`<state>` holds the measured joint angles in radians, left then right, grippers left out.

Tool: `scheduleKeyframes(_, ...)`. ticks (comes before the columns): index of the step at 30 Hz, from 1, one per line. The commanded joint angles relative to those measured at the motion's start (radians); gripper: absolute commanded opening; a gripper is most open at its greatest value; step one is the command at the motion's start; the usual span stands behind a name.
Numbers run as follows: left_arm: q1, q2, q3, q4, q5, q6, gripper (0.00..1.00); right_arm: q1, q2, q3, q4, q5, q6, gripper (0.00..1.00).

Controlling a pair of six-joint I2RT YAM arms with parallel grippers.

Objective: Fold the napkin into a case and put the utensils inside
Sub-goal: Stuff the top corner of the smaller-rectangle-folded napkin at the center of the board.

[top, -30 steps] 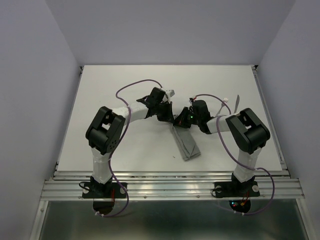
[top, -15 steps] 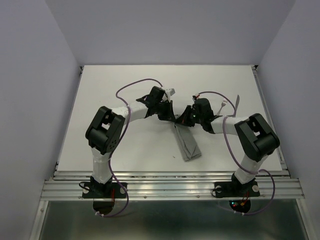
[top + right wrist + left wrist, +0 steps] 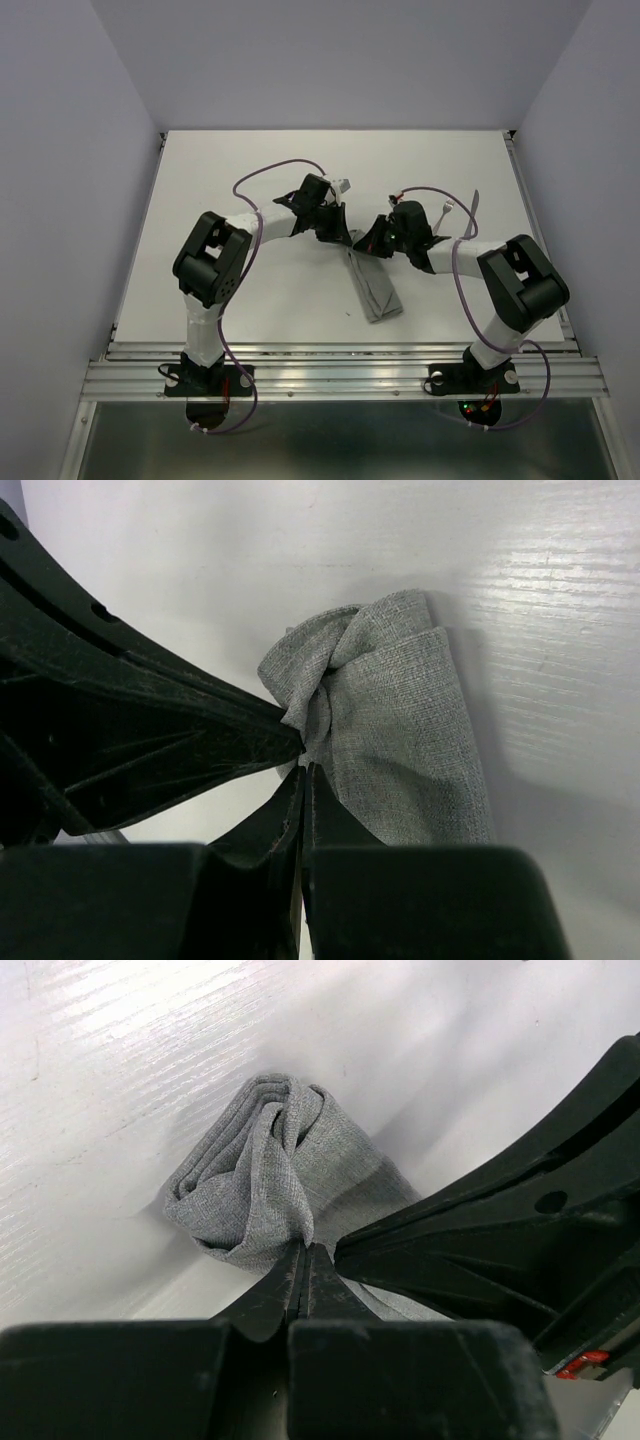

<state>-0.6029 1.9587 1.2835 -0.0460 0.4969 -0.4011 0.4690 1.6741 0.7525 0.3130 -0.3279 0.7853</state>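
The napkin point(image 3: 375, 290) lies as a narrow, layered grey strip in the middle of the table, its far end bunched up. My left gripper point(image 3: 347, 240) and right gripper point(image 3: 368, 244) meet tip to tip at that far end. In the left wrist view the left gripper point(image 3: 305, 1252) is shut on a pinch of the bunched napkin point(image 3: 265, 1165), with the right gripper's fingers point(image 3: 500, 1230) alongside. In the right wrist view the right gripper point(image 3: 303, 768) is shut on the napkin point(image 3: 400, 720) beside the left gripper's fingers point(image 3: 150, 730). A slim silver fork and a knife lie on the right.
The white table point(image 3: 250, 290) is walled in by pale panels on the left, back and right. A metal rail point(image 3: 340, 352) runs along its near edge. Purple cables point(image 3: 270, 172) loop above both arms. A small dark speck point(image 3: 350, 316) sits beside the napkin's near end.
The right arm's elbow has swung right and toward the near edge, and its wrist has shifted slightly right. The left arm and the napkin strip have hardly moved.
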Motion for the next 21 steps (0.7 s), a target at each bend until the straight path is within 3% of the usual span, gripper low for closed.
scheduleKeyframes(1,0.0,0.0,0.037,0.009,0.019,0.011,0.0,0.002,-0.008,-0.01,0.043,-0.042,0.003,0.01)
scheduleKeyframes(14,-0.001,-0.004,0.039,0.011,0.025,0.001,0.0,0.013,0.194,0.097,0.026,-0.143,-0.058,0.01)
scheduleKeyframes(21,-0.001,0.002,0.039,0.017,0.028,-0.005,0.0,0.013,0.124,0.094,-0.009,-0.117,-0.073,0.01)
